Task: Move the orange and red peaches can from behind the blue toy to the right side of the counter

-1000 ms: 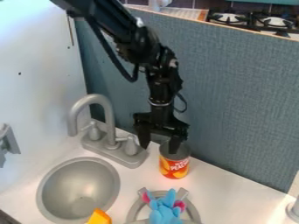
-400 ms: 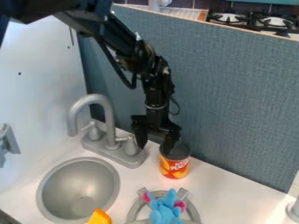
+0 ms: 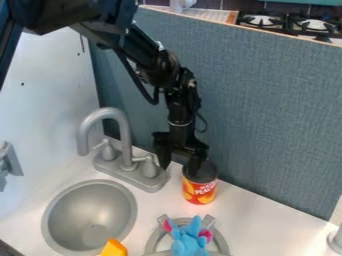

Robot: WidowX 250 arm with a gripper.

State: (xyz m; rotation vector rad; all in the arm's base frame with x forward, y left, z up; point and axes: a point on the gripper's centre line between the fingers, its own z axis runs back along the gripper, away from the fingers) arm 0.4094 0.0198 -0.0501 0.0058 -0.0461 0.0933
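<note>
hanging before a blue-gray panel [image 3: 270,120] over a white counter [image 3: 260,217], beyond a round sink [image 3: 83,210], near a gray faucet [image 3: 125,137], with black gripper [image 3: 179,168] spread wide behind a gray burner [image 3: 153,242], apparently touching the rim of an upright red-orange can [image 3: 199,191] just beyond a blue toy [image 3: 188,245].

Basin [image 3: 89,210]: in worktop [image 3: 267,220], left, near side of faucet [image 3: 122,124].
Can [image 3: 199,190]: right of faucet, before panel [image 3: 267,110].
Plush toy [image 3: 189,244]: on burner [image 3: 153,243], right of basin, nearer than can.
Stove [image 3: 314,24]: behind panel, far right.
</note>
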